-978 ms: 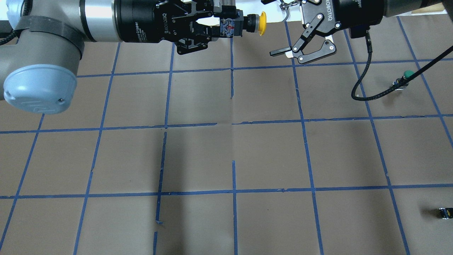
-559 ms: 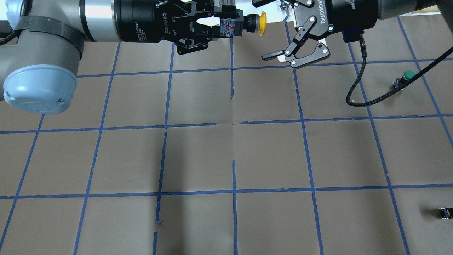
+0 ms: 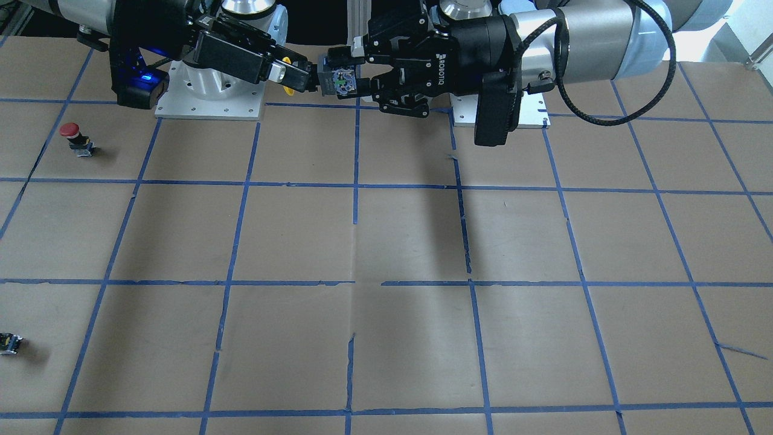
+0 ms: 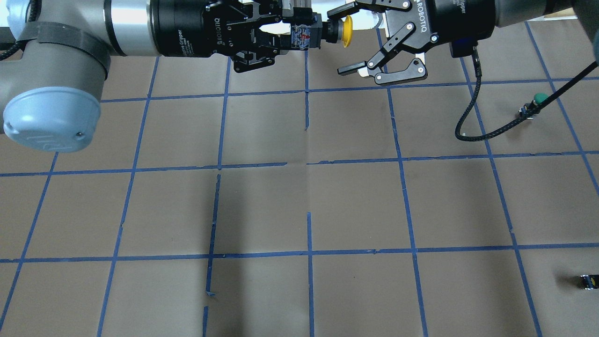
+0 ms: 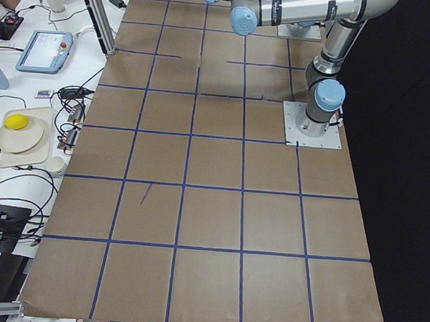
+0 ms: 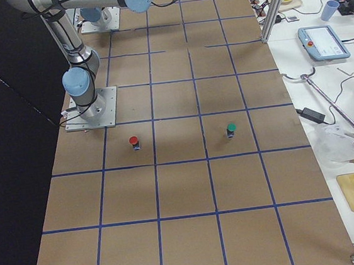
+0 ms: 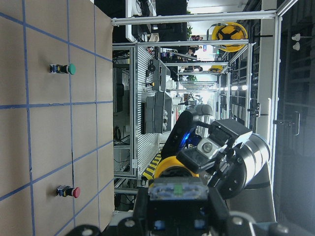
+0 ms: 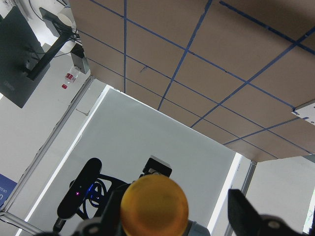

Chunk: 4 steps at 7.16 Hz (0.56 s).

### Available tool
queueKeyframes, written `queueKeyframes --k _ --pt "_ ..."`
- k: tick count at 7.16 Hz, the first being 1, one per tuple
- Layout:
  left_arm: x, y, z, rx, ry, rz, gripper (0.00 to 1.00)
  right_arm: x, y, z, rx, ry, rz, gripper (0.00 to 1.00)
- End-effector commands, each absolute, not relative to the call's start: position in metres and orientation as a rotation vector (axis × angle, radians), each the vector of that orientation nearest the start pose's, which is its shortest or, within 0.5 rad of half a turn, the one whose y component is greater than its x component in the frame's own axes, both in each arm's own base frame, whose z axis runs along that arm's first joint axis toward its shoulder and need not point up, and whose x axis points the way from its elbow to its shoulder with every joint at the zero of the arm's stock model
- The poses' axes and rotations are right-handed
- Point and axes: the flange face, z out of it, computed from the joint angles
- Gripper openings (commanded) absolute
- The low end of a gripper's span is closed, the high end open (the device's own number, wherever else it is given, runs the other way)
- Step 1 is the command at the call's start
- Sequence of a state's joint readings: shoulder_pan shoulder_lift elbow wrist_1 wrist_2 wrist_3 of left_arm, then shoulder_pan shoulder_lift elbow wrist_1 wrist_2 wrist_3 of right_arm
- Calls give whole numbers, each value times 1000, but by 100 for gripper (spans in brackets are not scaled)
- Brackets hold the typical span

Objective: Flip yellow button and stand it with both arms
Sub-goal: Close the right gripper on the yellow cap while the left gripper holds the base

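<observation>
The yellow button [image 4: 330,32] is held horizontal in the air above the table [image 4: 299,196]. Its contact block is clamped by the left gripper [image 4: 305,35], and its cap is pointed at the right gripper [image 4: 345,41]. The right gripper's fingers are spread wide, one on each side of the cap; contact cannot be told. A green button [image 4: 540,98] and a red button [image 3: 70,130] are left on the table.

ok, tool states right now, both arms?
Left tool: closed on the yellow button, gripping its contact block, off the table.
Right tool: open, fingers either side of the button's cap, not gripping it.
</observation>
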State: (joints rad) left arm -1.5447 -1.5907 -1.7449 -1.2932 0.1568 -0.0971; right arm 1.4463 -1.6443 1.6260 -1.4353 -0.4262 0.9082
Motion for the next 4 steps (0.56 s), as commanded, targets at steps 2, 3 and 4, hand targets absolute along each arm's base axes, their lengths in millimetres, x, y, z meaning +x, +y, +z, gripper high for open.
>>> queueKeyframes --k 2,3,4 --pt "-219 -499 505 47 -1718 17 12 164 -479 542 1081 1739 611 35" --pt "-219 -499 504 48 -1718 15 14 163 -479 542 1080 1737 609 30" --pt "-219 -500 503 52 -1727 12 30 163 -479 542 1080 1737 609 30"
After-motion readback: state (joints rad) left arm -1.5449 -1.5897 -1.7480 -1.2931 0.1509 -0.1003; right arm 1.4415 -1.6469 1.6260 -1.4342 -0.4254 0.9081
